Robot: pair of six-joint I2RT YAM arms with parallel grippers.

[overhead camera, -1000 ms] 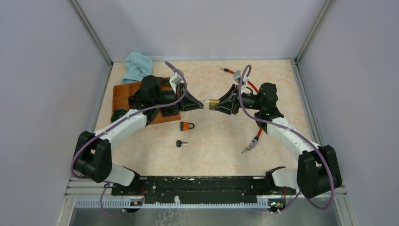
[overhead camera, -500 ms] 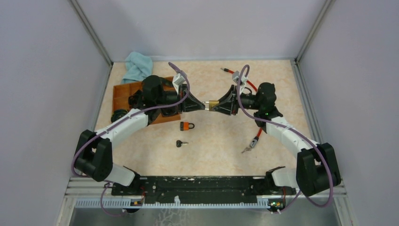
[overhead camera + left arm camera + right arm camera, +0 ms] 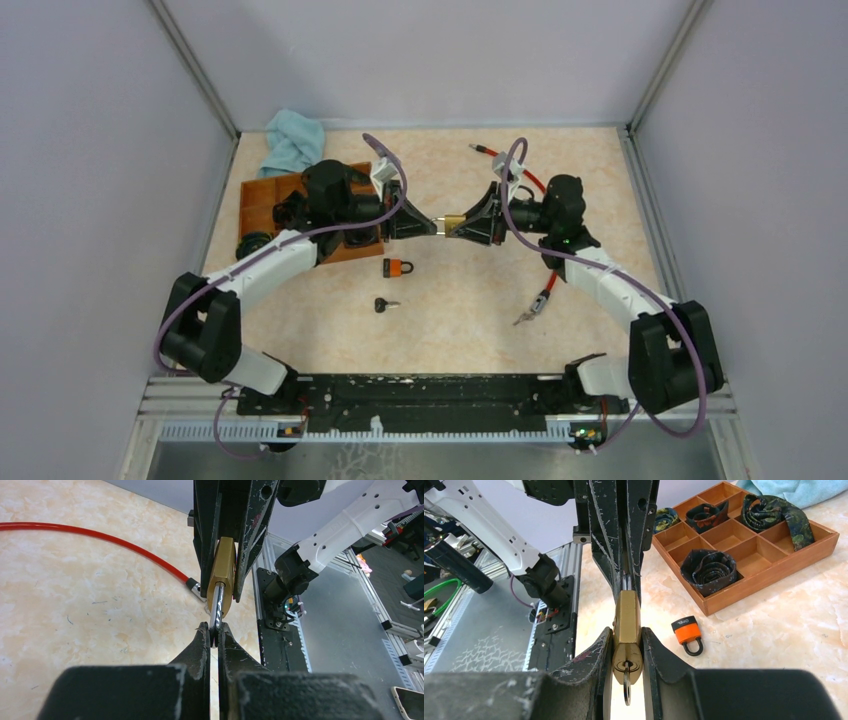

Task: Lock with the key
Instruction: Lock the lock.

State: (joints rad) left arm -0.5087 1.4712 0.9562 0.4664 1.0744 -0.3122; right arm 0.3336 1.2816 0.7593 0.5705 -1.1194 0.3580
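Observation:
A brass padlock point(image 3: 452, 219) hangs in the air between both grippers over the middle of the table. My right gripper point(image 3: 462, 222) is shut on its brass body point(image 3: 627, 617). A small key point(image 3: 626, 686) sits in the keyhole at the near end in the right wrist view. My left gripper point(image 3: 434, 223) is shut on the padlock's silver shackle point(image 3: 217, 605), fingertips point(image 3: 204, 634) pinching its end. The brass body point(image 3: 224, 572) shows beyond it, between the right fingers.
An orange padlock point(image 3: 398, 267) and a black-headed key point(image 3: 385, 305) lie on the table in front of the grippers. A wooden compartment tray point(image 3: 262, 200) with rolled ties stands at the left, a blue cloth point(image 3: 293, 140) behind it. A red cable point(image 3: 541, 188) runs at the right.
My left wrist has edged slightly right and turned a little, its cable loop shifting. The brass padlock stays held between both grippers in the same place.

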